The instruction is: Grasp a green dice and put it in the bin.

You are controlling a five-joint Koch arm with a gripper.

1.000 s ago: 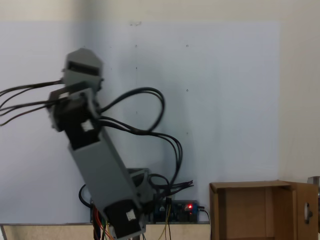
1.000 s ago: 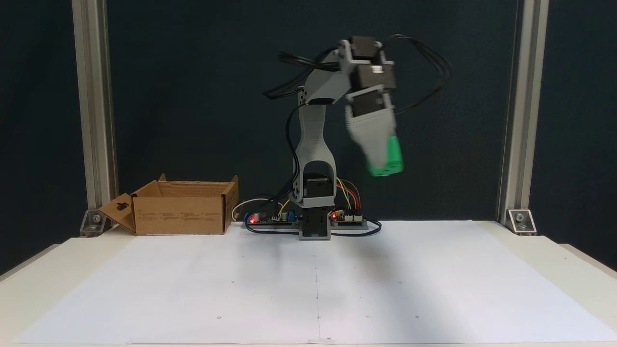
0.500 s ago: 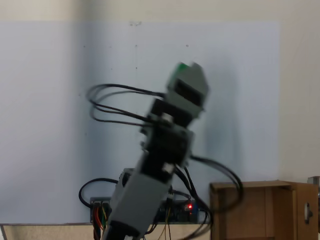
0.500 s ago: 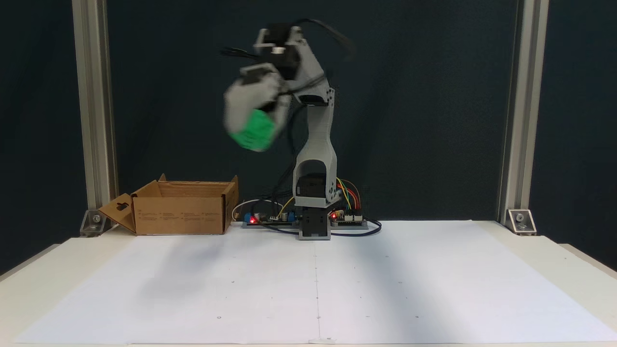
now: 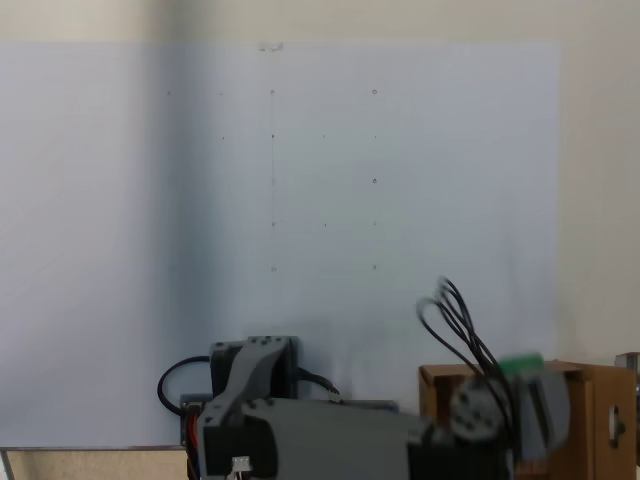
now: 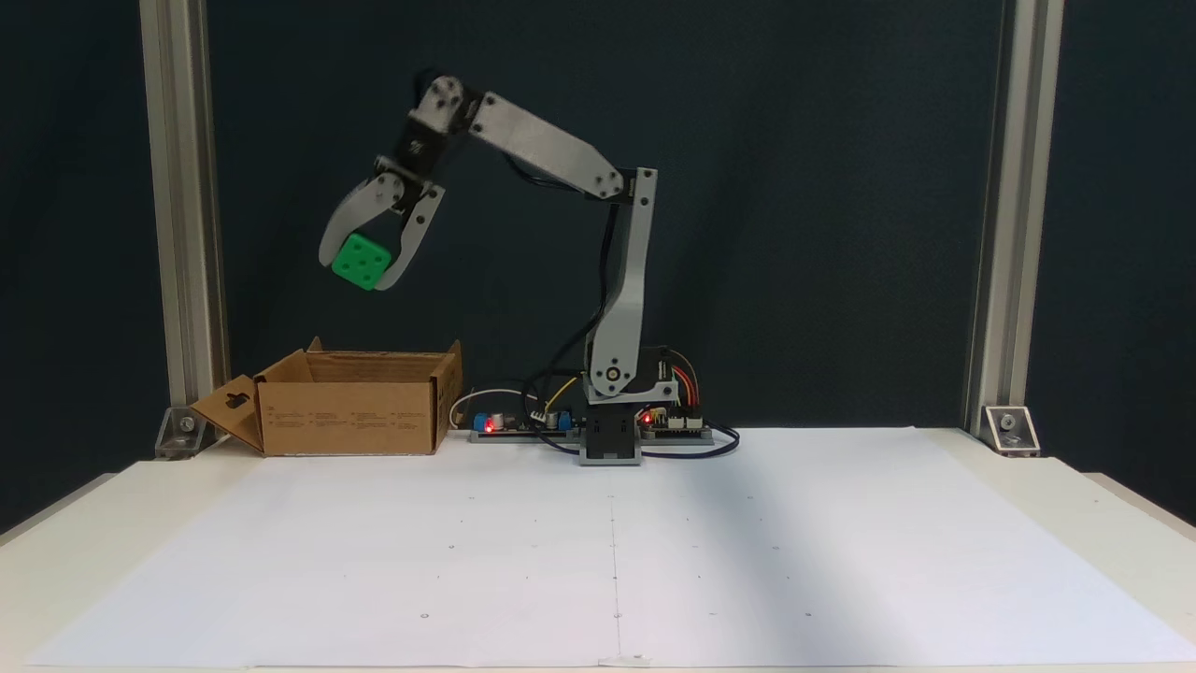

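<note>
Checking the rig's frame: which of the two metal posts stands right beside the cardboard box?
The post on the left of this fixed view: the cardboard box sits at its foot. The right-hand post stands far across the table.

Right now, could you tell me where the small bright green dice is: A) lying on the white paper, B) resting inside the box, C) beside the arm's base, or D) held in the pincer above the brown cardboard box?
D: the grey pincer grips the small bright green dice in the air above the brown cardboard box.

1 green dice, 1 bin, 1 arm.
</note>
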